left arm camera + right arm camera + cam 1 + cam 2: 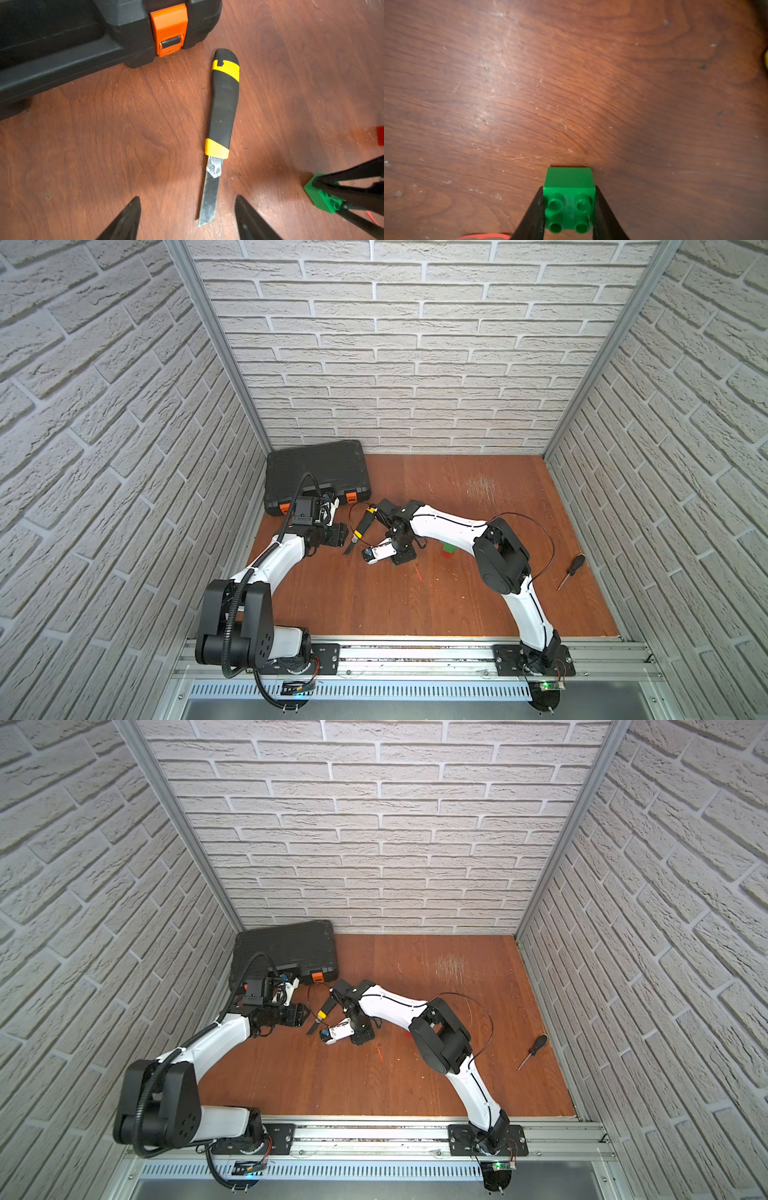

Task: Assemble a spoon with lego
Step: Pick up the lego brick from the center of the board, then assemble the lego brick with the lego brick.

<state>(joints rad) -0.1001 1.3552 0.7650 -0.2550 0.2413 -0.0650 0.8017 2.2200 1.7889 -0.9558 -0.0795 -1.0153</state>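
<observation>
Mid-table, near utility knife (223,108): right gripper (569,199) clamped shut on dark green square brick (569,179), brick seemingly down on table (457,601). Left gripper (187,199) half spread, empty, hovering over utility knife. Step: pick-up. Next, likely: lift, carry to green-red bricks (449,548), align studs.

Top views overhead; wrist views close above table (104,145)

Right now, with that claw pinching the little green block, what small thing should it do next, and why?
Probably lift a little. The right gripper is shut on the green brick, which looks to rest on the table; the green and red bricks it should join lie apart.
</observation>
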